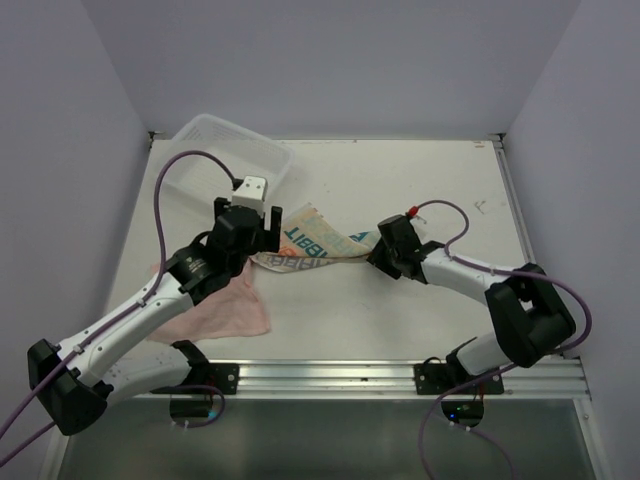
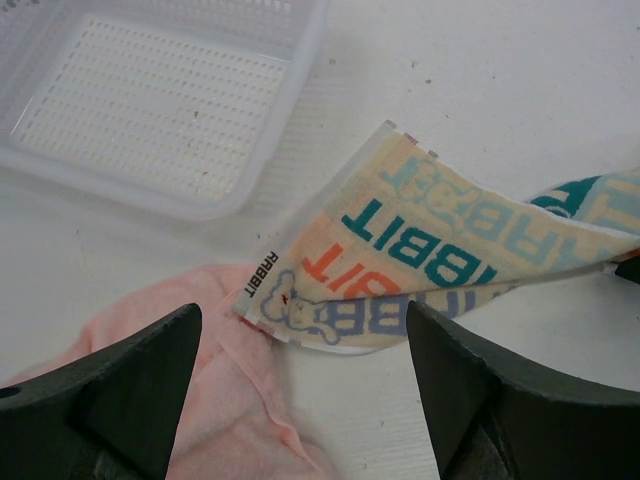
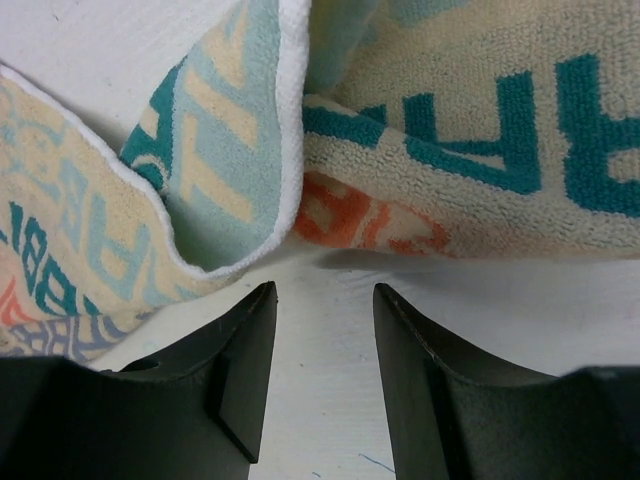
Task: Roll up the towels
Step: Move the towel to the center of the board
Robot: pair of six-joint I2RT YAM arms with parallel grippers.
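while left gripper [image 2: 303, 322] and right gripper [image 3: 325, 300] gape, the printed towel [image 1: 305, 250] runs left-right.

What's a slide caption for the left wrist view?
Open left gripper above printed towel; pink towel and mesh basket nearby.

Soft, even light is falling from above, washing the white bench [image 1: 400, 300] pale. A faint shadow is lying under the lettered teal-and-cream towel [image 3: 480, 200] in the right wrist view.
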